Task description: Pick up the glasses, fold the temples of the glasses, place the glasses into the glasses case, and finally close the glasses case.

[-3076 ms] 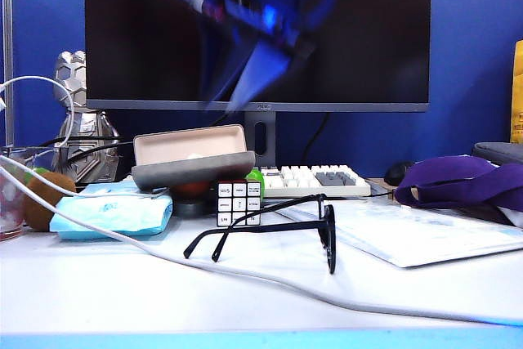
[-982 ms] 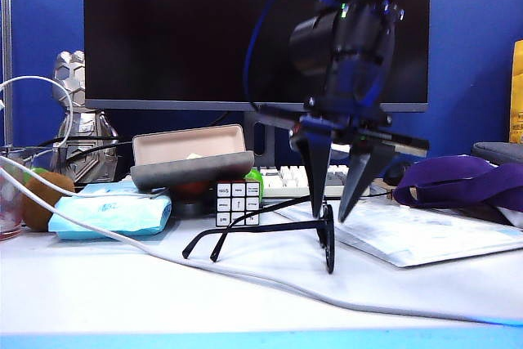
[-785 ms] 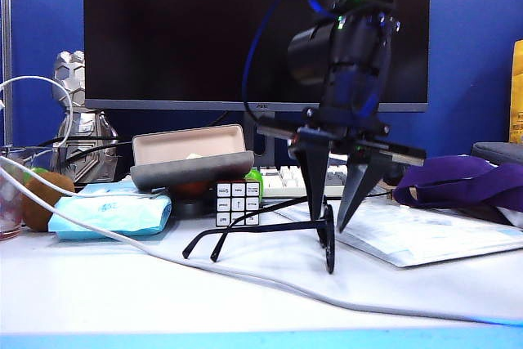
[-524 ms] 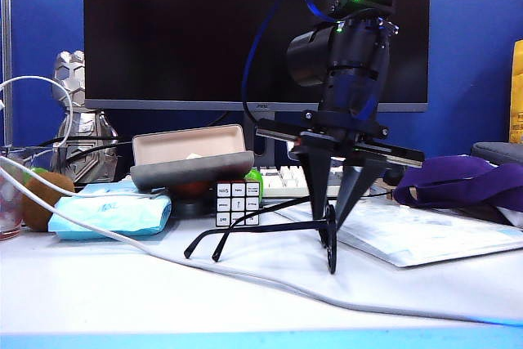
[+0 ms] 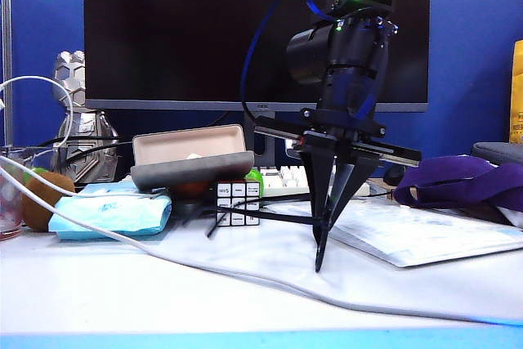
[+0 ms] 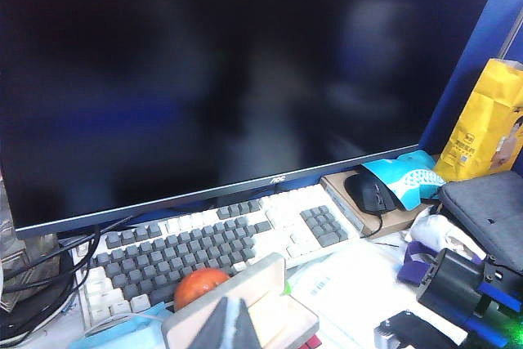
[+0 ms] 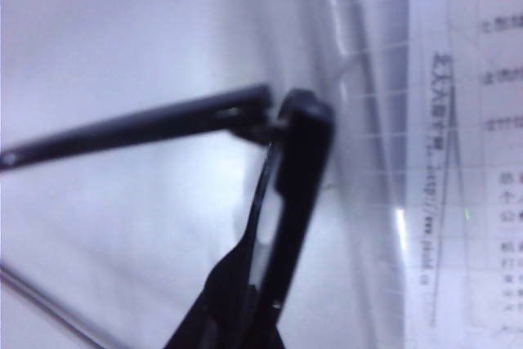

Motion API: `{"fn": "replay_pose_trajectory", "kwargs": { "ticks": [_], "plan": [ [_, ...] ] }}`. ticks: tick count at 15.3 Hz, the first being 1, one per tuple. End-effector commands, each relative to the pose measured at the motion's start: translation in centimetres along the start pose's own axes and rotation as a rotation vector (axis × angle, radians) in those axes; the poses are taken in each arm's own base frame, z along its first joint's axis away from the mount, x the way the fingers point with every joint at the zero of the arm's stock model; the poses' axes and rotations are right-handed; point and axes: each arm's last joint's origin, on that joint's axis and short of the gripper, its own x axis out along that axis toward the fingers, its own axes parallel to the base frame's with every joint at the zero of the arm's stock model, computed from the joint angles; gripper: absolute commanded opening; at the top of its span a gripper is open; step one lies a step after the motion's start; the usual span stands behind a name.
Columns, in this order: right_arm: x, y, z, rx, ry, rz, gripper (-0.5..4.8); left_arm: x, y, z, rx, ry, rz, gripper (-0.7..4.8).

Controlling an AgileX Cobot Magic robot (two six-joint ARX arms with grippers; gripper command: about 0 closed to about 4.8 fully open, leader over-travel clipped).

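Note:
The glasses (image 5: 319, 249) are thin and black, their front standing on the white table and tilted. The temples (image 5: 265, 220) stretch out unfolded to the left, towards the cube. My right gripper (image 5: 327, 220) points straight down and is shut on the front frame. In the right wrist view the frame (image 7: 298, 161) and one temple (image 7: 139, 128) run out from between the dark fingers (image 7: 221, 300). The glasses case (image 5: 192, 163) lies open at back left, grey outside with a beige lining. In the left wrist view my left gripper (image 6: 233, 322) hangs shut and empty above the case (image 6: 274, 296).
A puzzle cube (image 5: 239, 203) stands in front of the case, a light-blue tissue pack (image 5: 110, 212) to its left. A white cable (image 5: 245, 278) crosses the table front. Papers (image 5: 425, 233), a purple cloth (image 5: 458, 181), a keyboard (image 5: 282, 177) and a monitor lie behind.
My right gripper's fingers have closed on the glasses' front frame. The glasses have tipped, and the temple tips have risen towards the cube. The left gripper has not moved.

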Motion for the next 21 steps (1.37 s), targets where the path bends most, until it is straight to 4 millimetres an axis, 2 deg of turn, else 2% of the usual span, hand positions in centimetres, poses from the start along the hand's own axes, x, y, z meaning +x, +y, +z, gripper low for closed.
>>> {"fn": "replay_pose_trajectory", "kwargs": {
  "ticks": [1,4,7,9,11,14,16,18,21],
  "plan": [
    [-0.4,0.4,0.0,-0.020,0.010,0.084,-0.05,-0.1,-0.1,0.2,0.004,-0.007,-0.005,-0.05],
    [-1.2,1.3,0.1,-0.073,0.030,0.309,-0.05,-0.1,-0.1,0.2,0.004,-0.006,-0.008,-0.05],
    [-2.8,2.4,0.5,-0.179,-0.007,0.567,-0.05,-0.1,-0.1,0.2,0.004,-0.004,-0.023,-0.05],
    [-4.7,3.4,0.5,-0.295,-0.041,0.792,-0.05,-0.1,-0.4,0.3,0.019,-0.009,-0.130,-0.05],
    [-6.3,4.0,0.3,-0.372,-0.085,0.887,-0.05,-0.2,-0.7,0.4,0.047,-0.013,-0.210,-0.05],
    [-9.8,5.2,-0.7,-0.524,-0.174,1.027,-0.05,-0.3,-1.1,0.8,0.077,-0.048,-0.335,-0.05],
    [-12.3,6.7,-2.2,-0.657,-0.236,1.106,-0.05,-0.2,-1.2,1.1,0.092,-0.074,-0.399,-0.05],
    [-13.7,8.2,-3.5,-0.740,-0.239,1.178,-0.05,-0.1,-1.3,1.3,0.104,-0.085,-0.452,-0.05],
    [-14.2,10.9,-5.0,-0.815,-0.193,1.260,-0.05,0.3,-2.0,1.4,0.113,-0.088,-0.609,-0.05]
  ]
}}
